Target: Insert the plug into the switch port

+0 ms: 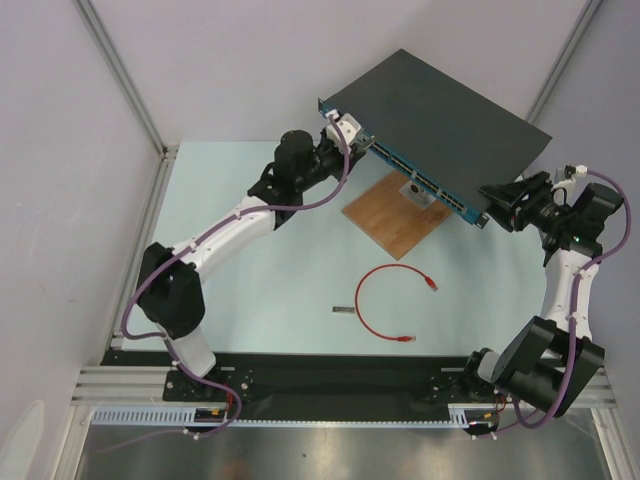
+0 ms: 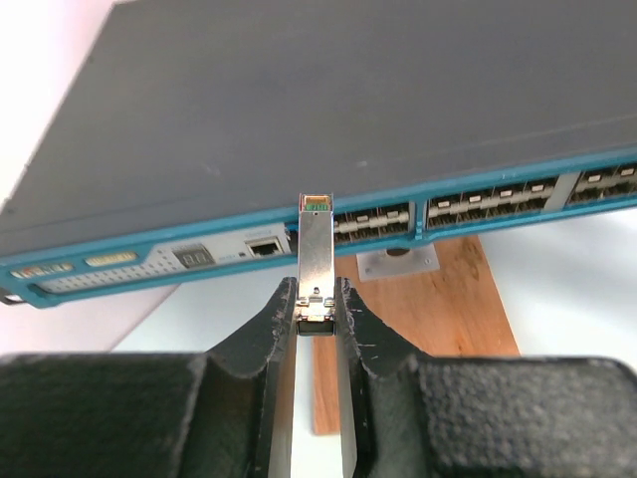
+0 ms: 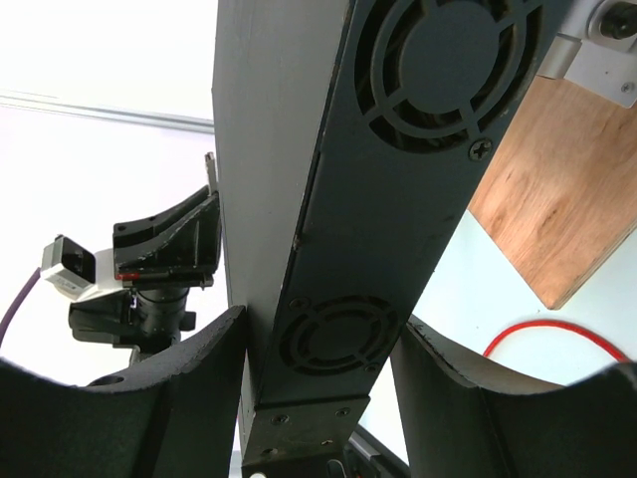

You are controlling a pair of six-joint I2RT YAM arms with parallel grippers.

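Pale table (image 1: 270, 300), both arms reach to its far side. Network switch (image 1: 450, 120), wide, flat and dark grey, sits at the far right and runs diagonally, with its teal front face toward the arms. Right gripper (image 3: 320, 329) straddles the switch's right end, the one with fan vents. One finger lies on each broad face and both touch, so it clamps the switch. Brown wooden board (image 1: 395, 212) lies flat, partly under the front face. Red cable (image 1: 372, 300) curls loosely on the table, well apart from the switch and from both grippers. One cable end lies nearer the board; the other end points toward the arm bases. Left gripper (image 2: 316, 299) is at the left part of the front face, its fingers pinching the plug, a small metal module (image 2: 316, 249), tip in front of the row of sockets. Switch port (image 2: 370, 221) is just right of that tip. Grey metal piece (image 1: 345, 311) lies left of the cable.
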